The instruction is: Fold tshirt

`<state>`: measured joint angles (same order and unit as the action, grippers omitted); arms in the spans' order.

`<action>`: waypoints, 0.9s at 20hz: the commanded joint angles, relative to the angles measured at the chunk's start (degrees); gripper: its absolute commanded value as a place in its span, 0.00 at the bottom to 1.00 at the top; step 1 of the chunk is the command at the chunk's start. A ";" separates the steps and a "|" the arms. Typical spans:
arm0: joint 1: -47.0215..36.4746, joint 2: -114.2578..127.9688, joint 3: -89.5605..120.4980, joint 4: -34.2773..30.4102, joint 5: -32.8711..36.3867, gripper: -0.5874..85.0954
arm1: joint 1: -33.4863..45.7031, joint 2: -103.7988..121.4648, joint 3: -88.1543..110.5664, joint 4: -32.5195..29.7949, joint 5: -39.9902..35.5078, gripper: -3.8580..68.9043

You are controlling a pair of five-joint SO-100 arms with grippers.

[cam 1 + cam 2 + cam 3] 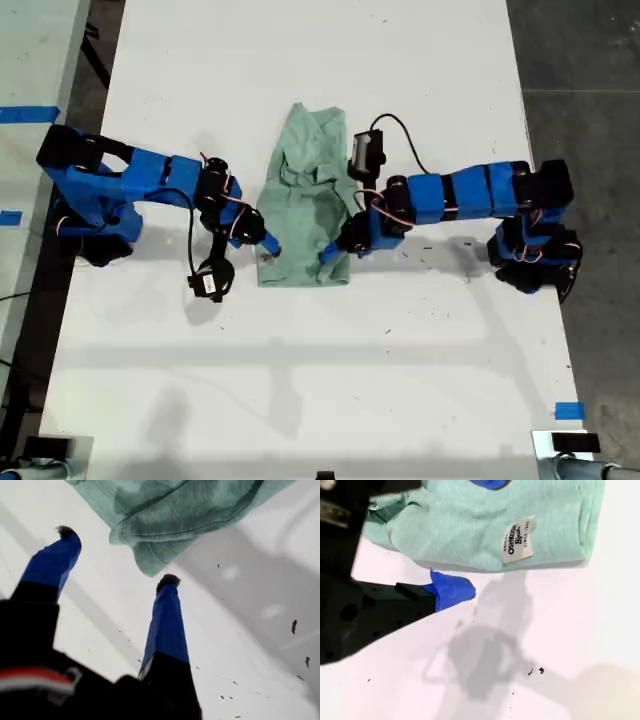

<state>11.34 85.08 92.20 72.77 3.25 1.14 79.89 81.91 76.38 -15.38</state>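
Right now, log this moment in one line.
tshirt partly folded on table | first tool open, short of corner | second tool open at edge

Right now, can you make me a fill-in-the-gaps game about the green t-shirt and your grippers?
1. The small pale mint-green fabric t-shirt lies on a flat ___ table.
2. My first gripper has its jaws ___, with nothing between them.
3. The little white printed label is sewn onto the ___.

Missing words: white; open; t-shirt
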 commanded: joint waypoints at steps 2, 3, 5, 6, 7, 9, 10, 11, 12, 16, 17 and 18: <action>0.26 -3.60 -1.49 -6.15 0.97 0.32 | -0.97 -4.13 -4.66 -3.16 0.35 0.45; 0.09 -6.15 -2.02 -7.91 1.05 0.31 | -0.97 -6.77 -5.27 -3.96 0.62 0.45; -0.62 -12.83 -4.66 -9.76 1.32 0.28 | -0.88 -12.74 -7.73 -4.39 1.41 0.43; -0.79 -15.38 -5.10 -11.25 1.14 0.24 | -0.97 -15.64 -9.40 -4.31 2.11 0.39; -0.88 -17.23 -5.45 -11.69 -0.09 0.16 | -0.97 -18.37 -10.81 -4.13 3.16 0.31; -0.70 -18.72 -5.45 -12.57 -0.70 0.01 | -1.49 -22.59 -14.33 -2.37 4.66 0.09; -0.26 -18.72 -5.45 -12.83 -0.79 0.01 | -1.85 -23.82 -15.91 -1.67 4.57 0.03; 0.00 -18.11 -5.45 -12.83 -1.05 0.01 | -2.37 -24.17 -16.70 -1.41 4.31 0.03; 0.44 -17.31 -5.45 -13.10 -0.88 0.01 | -2.90 -23.99 -17.31 -0.97 4.22 0.03; 3.43 -12.48 -9.93 -9.05 0.18 0.01 | -5.98 -18.72 -21.53 3.60 2.90 0.03; 5.36 -11.87 -14.41 -5.19 0.26 0.01 | -7.38 -16.35 -22.94 5.45 2.29 0.03; 7.91 -12.13 -20.30 -0.44 0.26 0.01 | -9.32 -13.80 -24.52 7.12 1.49 0.03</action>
<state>14.59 68.47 81.83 65.83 2.90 -3.96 58.10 63.02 80.07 -12.39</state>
